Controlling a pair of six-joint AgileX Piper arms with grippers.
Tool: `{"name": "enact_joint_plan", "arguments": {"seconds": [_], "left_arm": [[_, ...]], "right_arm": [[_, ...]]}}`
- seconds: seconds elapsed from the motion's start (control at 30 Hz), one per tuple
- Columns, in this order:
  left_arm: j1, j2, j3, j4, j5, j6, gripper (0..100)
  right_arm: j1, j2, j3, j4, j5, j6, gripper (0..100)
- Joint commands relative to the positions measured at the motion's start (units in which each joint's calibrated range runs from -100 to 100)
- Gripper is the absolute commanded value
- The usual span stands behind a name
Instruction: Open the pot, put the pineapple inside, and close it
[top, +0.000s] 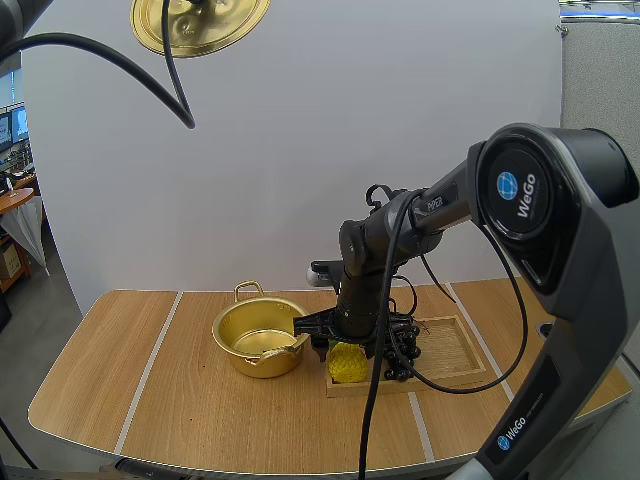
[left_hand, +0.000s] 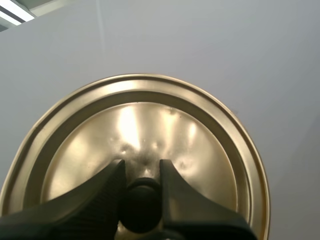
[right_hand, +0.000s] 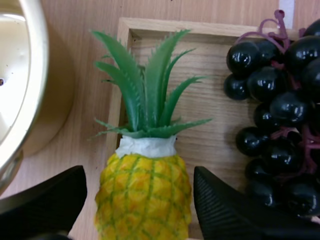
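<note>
A: Status? Which step is in hand?

B: Opening is judged done. The lid (top: 200, 22) is held high above the left half of the desk (top: 190, 410), well clear of the pot (top: 258, 340). The left tool (left_hand: 142, 172) is clamped narrow on the lid's black knob (left_hand: 141, 207).

A: Pot?

B: Open and apparently empty. It is set near the desk's middle, just beside the left edge of the wooden tray (top: 455, 345).

A: Task item?

B: The pineapple (right_hand: 144, 195) is located at the tray's front-left corner, against the left rim. The grapes (right_hand: 280, 125) are lying close beside it, toward the tray's middle. Pickup is the step in hand. The right tool (top: 345, 348) is positioned over the fruit and spread wide, with one finger on each side of the yellow body. No pinch is seen yet.

A: Next move?

B: Closure on the body, below the crown, is called for, and the grapes must not be snagged by the finger on their side. Then a lift clear of the tray rim, a short carry left over the pot, and release inside. The lid is to be set down last.
</note>
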Motion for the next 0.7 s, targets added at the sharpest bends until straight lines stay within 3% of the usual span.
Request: {"name": "enact_joint_plan", "arguments": {"seconds": [0.0,0.3,0.37,0.5,0.53,0.67], "left_arm": [[0.02,-0.3,-0.5,-0.1,-2.1,-0.4,0],[0.02,-0.3,-0.5,-0.1,-2.1,-0.4,0],[0.02,-0.3,-0.5,-0.1,-2.1,-0.4,0],[0.02,-0.3,-0.5,-0.1,-2.1,-0.4,0],[0.02,-0.3,-0.5,-0.1,-2.1,-0.4,0],[0.02,-0.3,-0.5,-0.1,-2.1,-0.4,0]], "right_arm": [[0.1,0.7,-0.3,-0.6,-1.6,0.0,100],[0.1,3.0,-0.3,-0.6,-2.1,0.0,99],[0.1,3.0,-0.3,-0.6,-2.1,0.0,73],[0.1,2.2,-0.3,-0.3,-1.4,0.0,8],[0.1,1.5,-0.3,-0.3,-1.4,0.0,0],[0.1,-2.5,-0.3,-0.3,-0.8,-0.3,0]]}}
